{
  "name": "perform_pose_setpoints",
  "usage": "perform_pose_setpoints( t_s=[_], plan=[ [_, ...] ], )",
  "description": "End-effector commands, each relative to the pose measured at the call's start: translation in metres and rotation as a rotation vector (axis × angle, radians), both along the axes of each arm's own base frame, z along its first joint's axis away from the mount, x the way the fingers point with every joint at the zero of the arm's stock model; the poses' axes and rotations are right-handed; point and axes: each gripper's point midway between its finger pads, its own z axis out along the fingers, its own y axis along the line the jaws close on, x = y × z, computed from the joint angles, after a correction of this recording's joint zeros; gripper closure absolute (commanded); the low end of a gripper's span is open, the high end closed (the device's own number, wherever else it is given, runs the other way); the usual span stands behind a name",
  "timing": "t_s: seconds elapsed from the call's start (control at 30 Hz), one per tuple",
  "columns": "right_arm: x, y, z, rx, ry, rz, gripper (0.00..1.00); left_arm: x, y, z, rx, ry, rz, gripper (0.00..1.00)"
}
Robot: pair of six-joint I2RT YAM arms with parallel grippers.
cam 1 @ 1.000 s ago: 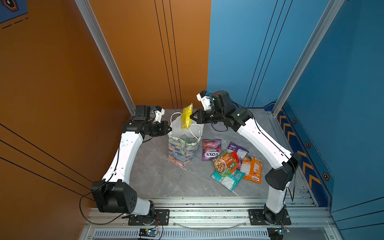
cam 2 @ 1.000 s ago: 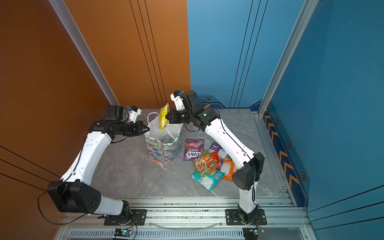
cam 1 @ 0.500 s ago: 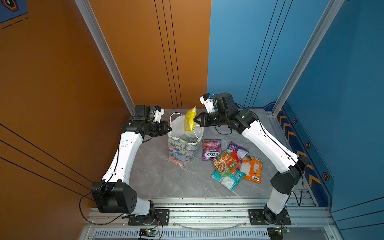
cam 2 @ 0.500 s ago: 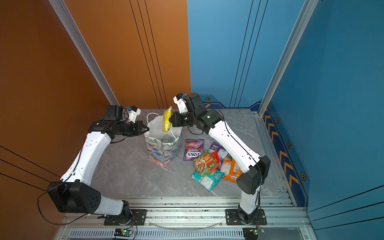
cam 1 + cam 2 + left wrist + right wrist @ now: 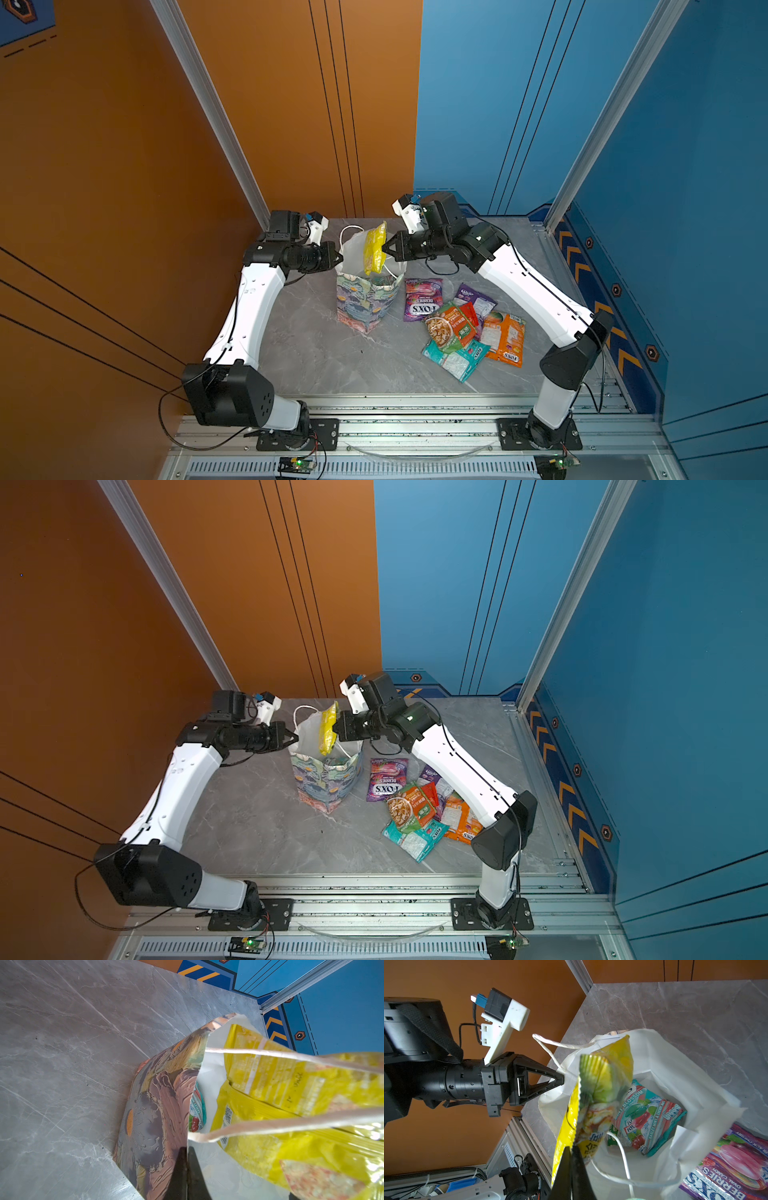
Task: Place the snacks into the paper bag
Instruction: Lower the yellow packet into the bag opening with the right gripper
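Almost upright yellow packet (image 5: 375,249) over bag (image 5: 365,303)

We are looking at bright, even light in both top views, falling from above. The arms are throwing only faint, soft-edged shadows onto the grey table (image 5: 316,345), and everything there is reading sharp. The wall lines are leaning outward toward the frame edges, as under a wide lens. In the left wrist view the yellow packet (image 5: 291,1093) is sitting too close to the lens. It is blurring, and its foil is flashing white glare near the frame edge. In the right wrist view the white inside of the paper bag (image 5: 675,1068) is glowing almost washed out, and the packet's near edge is smearing.
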Motion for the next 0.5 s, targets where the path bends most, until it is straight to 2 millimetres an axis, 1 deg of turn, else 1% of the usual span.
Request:
perform_pose_setpoints(
  t_s=[0.0,0.17,0.3,0.47],
  plan=[
    [0.012,0.006,-0.014,-0.019,0.03,-0.031,1.0,-0.005,-0.001,0.01,-0.021,-0.029,-0.007,1.0],
    [0.025,0.014,-0.019,-0.017,0.032,-0.055,1.0,-0.005,0.0,0.01,-0.02,-0.03,-0.007,1.0],
    [0.035,0.016,-0.025,-0.018,0.039,-0.075,1.0,-0.005,0.0,0.01,-0.021,-0.029,-0.007,1.0],
    [0.045,0.019,-0.026,-0.005,0.038,-0.093,1.0,-0.005,-0.001,0.009,-0.019,-0.028,-0.009,1.0]
  ],
)
